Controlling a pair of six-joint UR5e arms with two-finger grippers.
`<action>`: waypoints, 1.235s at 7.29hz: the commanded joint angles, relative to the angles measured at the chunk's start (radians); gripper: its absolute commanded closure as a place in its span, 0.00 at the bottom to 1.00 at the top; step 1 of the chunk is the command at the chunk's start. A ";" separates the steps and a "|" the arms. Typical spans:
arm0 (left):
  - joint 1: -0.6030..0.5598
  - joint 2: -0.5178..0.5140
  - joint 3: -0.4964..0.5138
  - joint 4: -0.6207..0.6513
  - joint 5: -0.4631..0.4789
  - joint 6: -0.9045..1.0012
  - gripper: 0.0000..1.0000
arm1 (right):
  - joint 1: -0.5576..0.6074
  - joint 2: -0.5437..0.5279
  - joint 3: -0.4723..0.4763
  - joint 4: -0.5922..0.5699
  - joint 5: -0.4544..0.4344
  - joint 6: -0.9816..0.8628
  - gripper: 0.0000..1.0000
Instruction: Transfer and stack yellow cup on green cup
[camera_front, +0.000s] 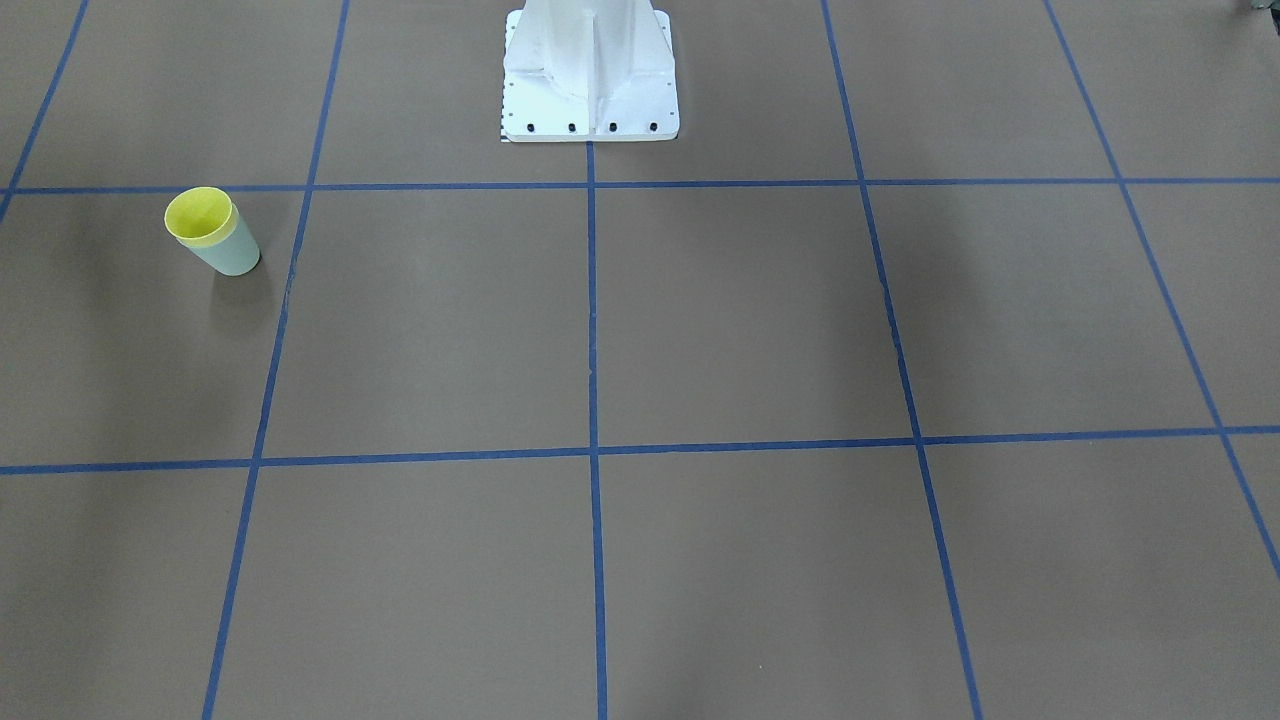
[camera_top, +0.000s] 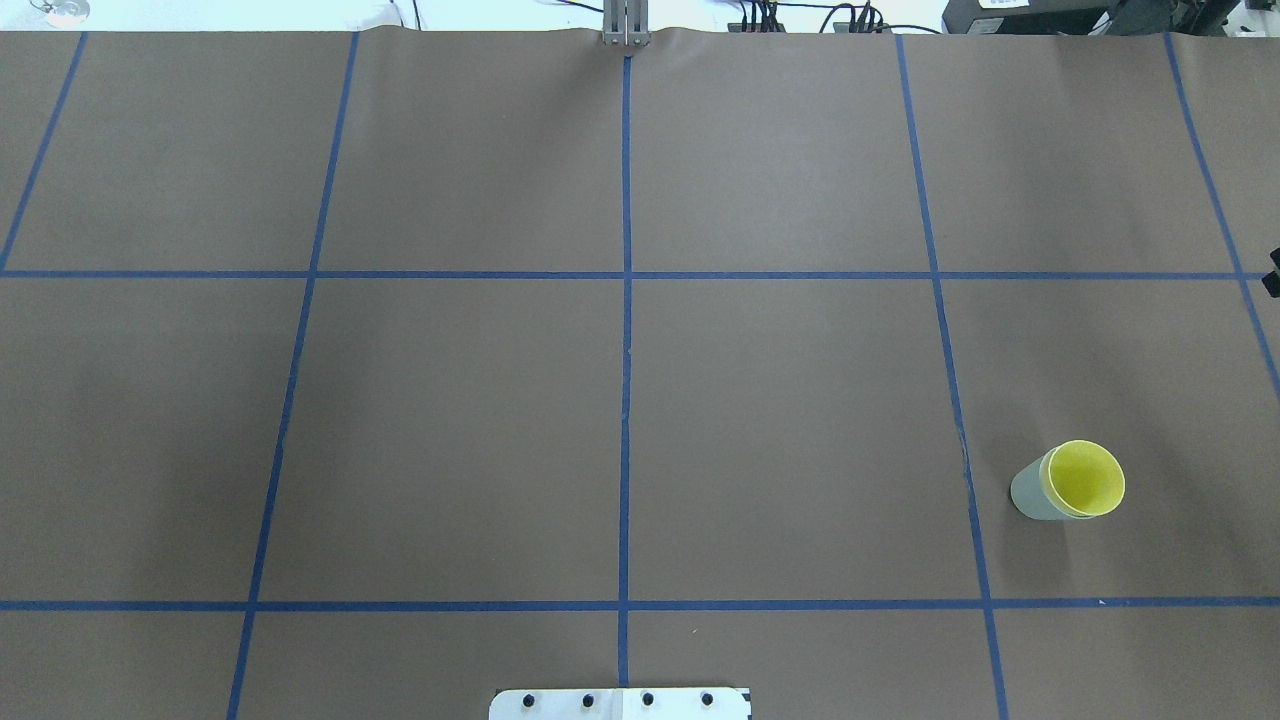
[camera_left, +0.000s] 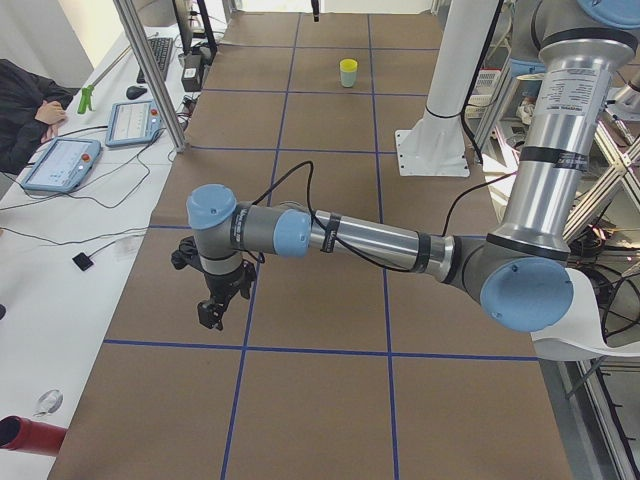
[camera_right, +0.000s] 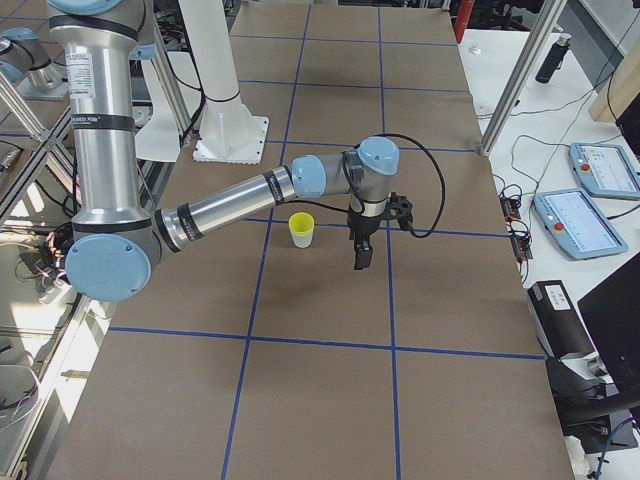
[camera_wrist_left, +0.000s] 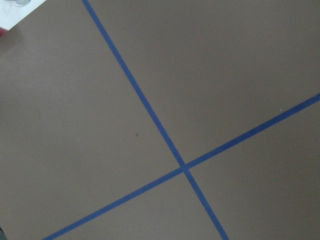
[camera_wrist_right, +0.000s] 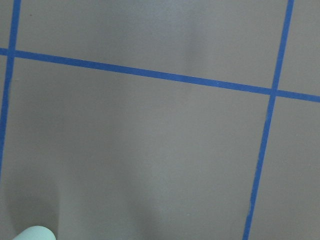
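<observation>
Yellow cup sits nested inside green cup, only its rim band and bright inside showing above the pale mint wall. The pair stands upright on the brown bench, in a square marked by blue tape lines on the robot's right side, in the row next to the white base plate's own. It is near one lengthwise tape line but clear of it.

The stack reads straight, the rims look concentric in the overhead view, and nothing touches either cup.

The right arm reaches out high over the bench. The right arm's jaws point down well above the height of the stack and apart from it, holding nothing that I can see. The side view is the only one showing them, so I cannot tell whether they stand apart or together.

The left arm is stretched over the opposite end of the bench, well apart from the cups. The left arm's jaws hang above bare paper, and these stand apart.

Both wrist cameras show mostly tape and paper.

Judgement: transfer and stacking look done. All that seems left is for the arms to draw away without knocking the stack. I expect the light plastic would tip at a brush from the right wrist.
</observation>
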 joint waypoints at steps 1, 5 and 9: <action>-0.025 0.106 0.006 -0.091 -0.004 -0.013 0.00 | 0.065 0.000 -0.066 0.038 0.008 -0.027 0.00; -0.025 0.204 -0.114 -0.136 -0.023 -0.251 0.00 | 0.113 -0.018 -0.173 0.069 0.017 -0.019 0.00; -0.023 0.218 -0.116 -0.138 -0.119 -0.311 0.00 | 0.188 -0.009 -0.275 0.212 0.127 -0.013 0.00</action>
